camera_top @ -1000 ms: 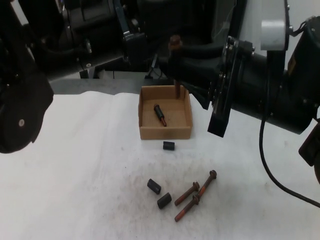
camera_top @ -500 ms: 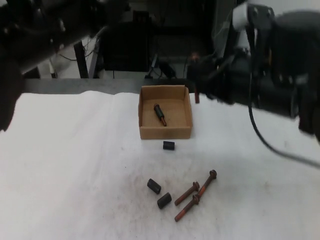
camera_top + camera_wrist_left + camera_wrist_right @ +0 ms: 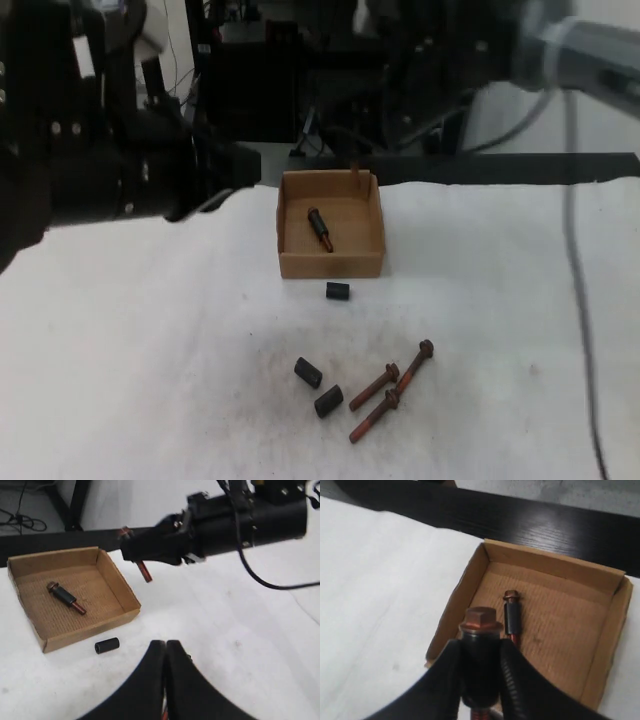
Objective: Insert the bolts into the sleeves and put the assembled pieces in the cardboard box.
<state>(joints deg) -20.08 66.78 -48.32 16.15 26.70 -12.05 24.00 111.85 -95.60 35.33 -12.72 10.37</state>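
one assembled piece [image 3: 319,228] in cardboard box [image 3: 330,266]; right claw [image 3: 480,672] clamped on second piece [image 3: 481,630]; left claw [image 3: 166,655] together; three bolts [image 3: 374,388], three sleeves [image 3: 338,292] loose, 6 o'clock of box.

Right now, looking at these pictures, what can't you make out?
- Right wrist view: the lower end of the held bolt, covered by the fingers of the right gripper and cut off by the frame edge.
- High view: an arm left of the cardboard box is a dark blur, its shape lost.
- High view: the assembled piece in the box is too small to tell bolt from sleeve.
- Left wrist view: the rear of the left gripper, cut off by the edge.
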